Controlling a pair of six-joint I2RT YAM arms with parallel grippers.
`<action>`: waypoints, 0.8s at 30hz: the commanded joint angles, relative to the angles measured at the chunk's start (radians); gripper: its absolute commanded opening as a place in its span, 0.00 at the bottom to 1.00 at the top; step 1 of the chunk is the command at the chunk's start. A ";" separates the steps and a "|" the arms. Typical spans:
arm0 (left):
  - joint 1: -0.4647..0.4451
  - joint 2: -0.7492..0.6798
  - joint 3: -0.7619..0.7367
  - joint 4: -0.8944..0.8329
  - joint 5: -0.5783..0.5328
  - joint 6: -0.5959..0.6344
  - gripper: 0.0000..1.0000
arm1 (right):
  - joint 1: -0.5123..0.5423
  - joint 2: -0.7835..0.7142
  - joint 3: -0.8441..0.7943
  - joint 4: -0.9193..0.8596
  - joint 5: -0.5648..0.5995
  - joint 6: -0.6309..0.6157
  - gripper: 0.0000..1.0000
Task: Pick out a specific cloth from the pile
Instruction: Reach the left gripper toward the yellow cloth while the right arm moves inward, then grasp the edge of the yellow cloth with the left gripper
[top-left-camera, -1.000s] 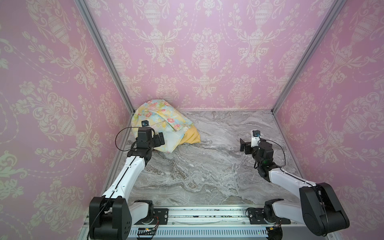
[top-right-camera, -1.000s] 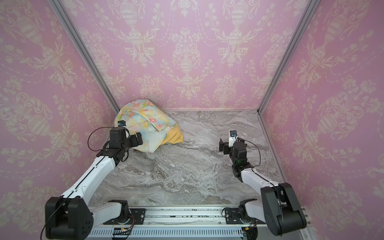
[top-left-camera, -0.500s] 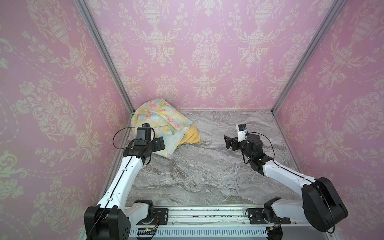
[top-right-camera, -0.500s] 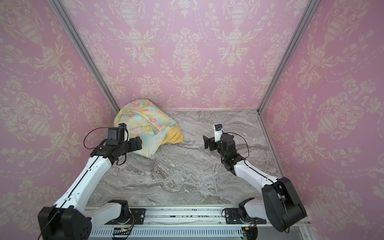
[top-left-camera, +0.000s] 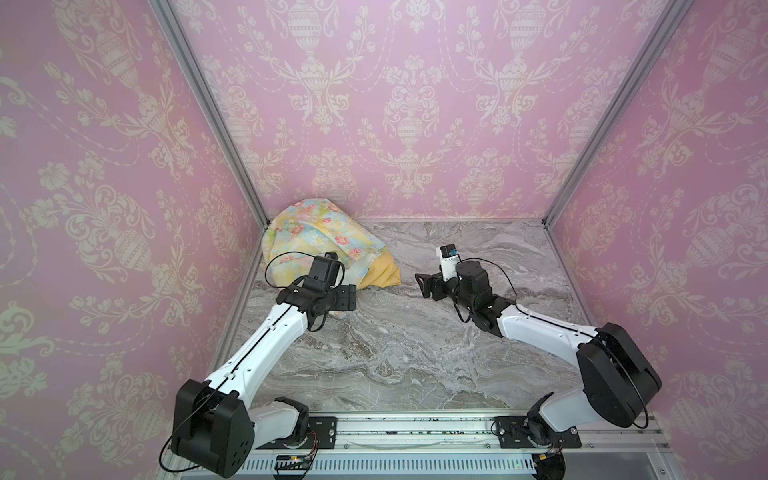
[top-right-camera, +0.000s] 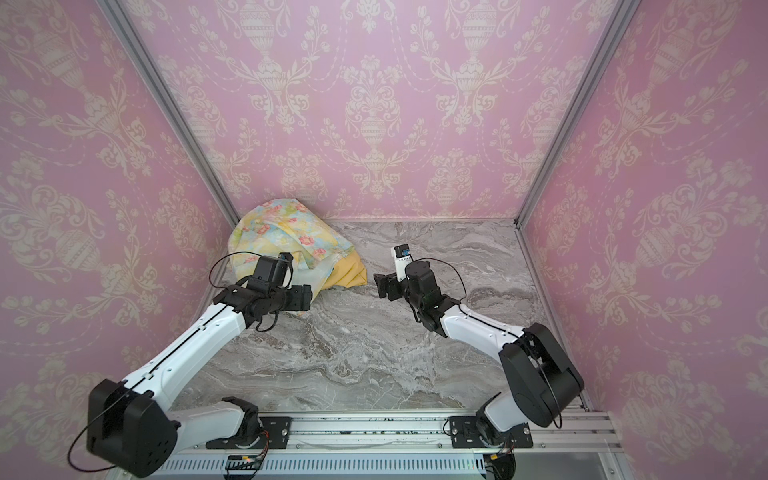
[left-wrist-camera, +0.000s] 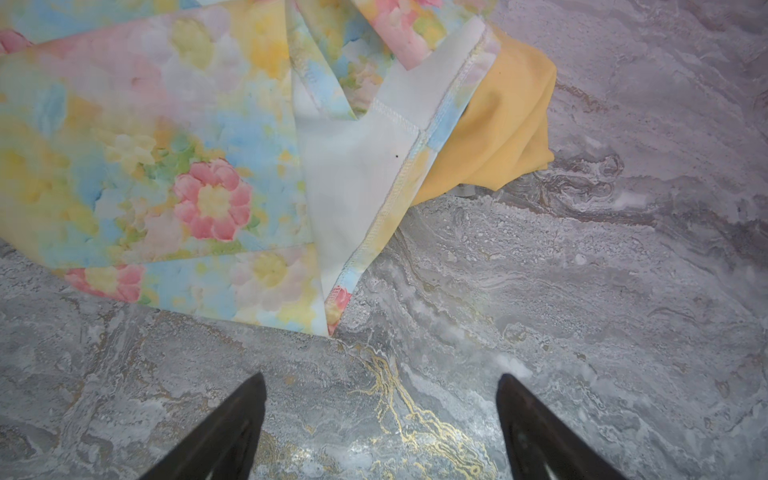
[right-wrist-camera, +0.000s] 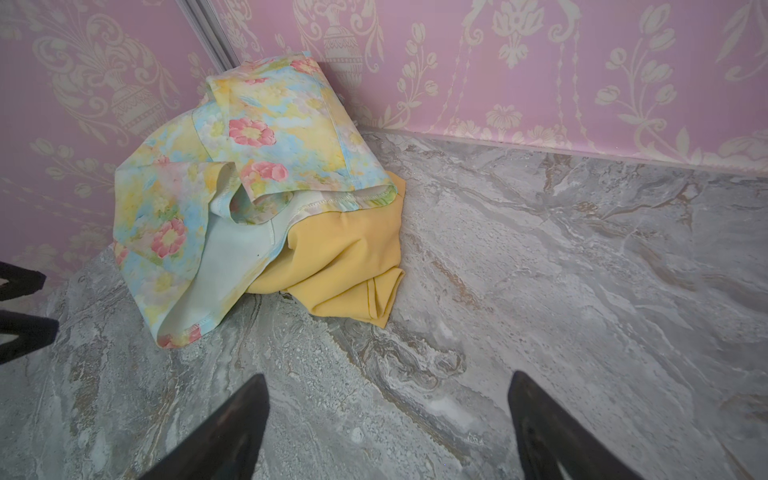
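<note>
Cloth (right-wrist-camera: 345, 257) near left gripper (left-wrist-camera: 380, 376) and right gripper (right-wrist-camera: 386, 376), untouched

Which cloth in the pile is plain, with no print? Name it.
The mustard-yellow cloth, sticking out from under the larger floral cloth: solid colour, while the other bears pink flowers.

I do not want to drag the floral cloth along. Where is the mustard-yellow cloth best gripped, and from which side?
Probably the bunched folds of the mustard-yellow cloth that stick out from under the floral cloth onto the table. Come from the open side, where the right gripper faces it; the rest is covered.
</note>
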 joint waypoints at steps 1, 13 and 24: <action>-0.060 0.059 0.045 0.005 -0.092 0.033 0.88 | -0.001 -0.021 0.019 -0.055 0.038 0.070 0.89; -0.247 0.400 0.294 0.010 -0.259 0.077 0.86 | -0.010 -0.175 -0.069 -0.210 0.092 0.128 0.86; -0.255 0.665 0.512 0.018 -0.306 0.131 0.85 | -0.076 -0.311 -0.156 -0.250 0.033 0.185 0.85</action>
